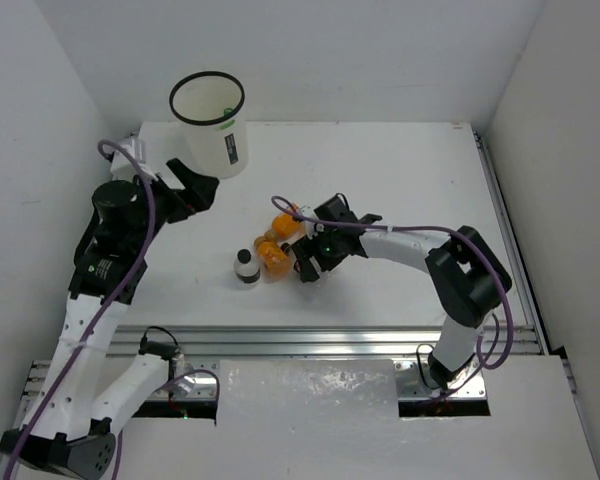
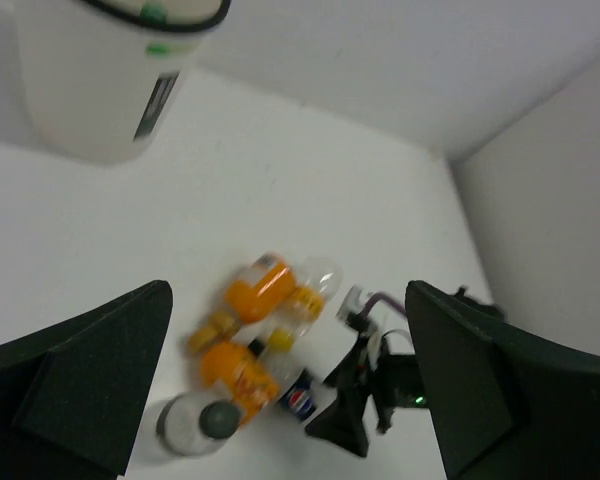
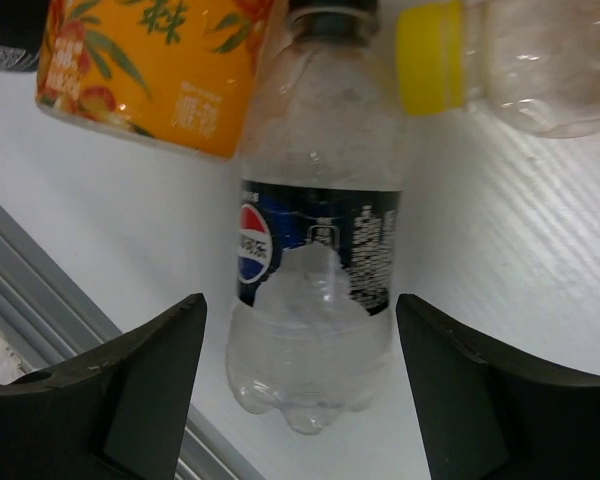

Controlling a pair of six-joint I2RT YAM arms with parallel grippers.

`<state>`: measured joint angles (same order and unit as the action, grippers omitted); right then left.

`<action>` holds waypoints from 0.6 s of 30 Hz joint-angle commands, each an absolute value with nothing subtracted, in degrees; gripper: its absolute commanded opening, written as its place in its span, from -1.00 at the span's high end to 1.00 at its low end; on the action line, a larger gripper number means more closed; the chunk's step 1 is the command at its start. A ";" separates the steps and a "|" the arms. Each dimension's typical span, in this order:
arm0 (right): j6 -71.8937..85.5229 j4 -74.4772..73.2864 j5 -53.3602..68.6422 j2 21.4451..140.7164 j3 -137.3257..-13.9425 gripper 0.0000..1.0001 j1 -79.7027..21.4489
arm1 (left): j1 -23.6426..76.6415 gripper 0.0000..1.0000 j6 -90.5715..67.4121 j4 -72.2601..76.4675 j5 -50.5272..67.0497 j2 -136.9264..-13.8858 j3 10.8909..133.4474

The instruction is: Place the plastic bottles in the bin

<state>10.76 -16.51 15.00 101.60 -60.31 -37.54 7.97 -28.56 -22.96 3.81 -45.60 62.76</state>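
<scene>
Several plastic bottles lie in a cluster mid-table [image 1: 277, 243]. The white bin [image 1: 212, 125] with a black rim stands at the back left. My right gripper [image 1: 308, 262] is open, its jaws either side of the base of a clear Pepsi bottle [image 3: 315, 250] without touching it. An orange bottle [image 3: 150, 60] and a clear yellow-capped bottle [image 3: 500, 50] lie just beyond it. My left gripper [image 1: 192, 190] is open and empty, raised near the bin's base. Its view shows the bin [image 2: 95, 85], two orange bottles [image 2: 258, 292], and an upright pale bottle with a dark cap [image 2: 195, 425].
A metal rail [image 1: 330, 340] runs along the table's near edge, on the near side of my right gripper. White walls enclose the table on the left, back and right. The right arm's wrist and cable [image 2: 375, 375] sit beside the cluster.
</scene>
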 commanded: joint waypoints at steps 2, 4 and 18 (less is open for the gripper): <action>10.63 -14.68 15.21 100.90 -59.59 -0.53 -38.93 | 8.44 -0.99 -23.73 -28.21 5.62 -42.11 59.77; 11.25 -13.98 14.42 100.72 -58.19 -0.29 -39.11 | 8.35 -0.99 -23.12 -27.87 8.15 -40.88 57.06; 20.39 -11.27 8.59 65.15 -47.91 0.37 -39.64 | 10.62 -1.00 -30.75 -4.97 40.06 -46.31 50.55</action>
<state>17.04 -16.58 7.92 72.49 -49.78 -39.24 8.82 -26.24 -18.57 28.86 -44.34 52.23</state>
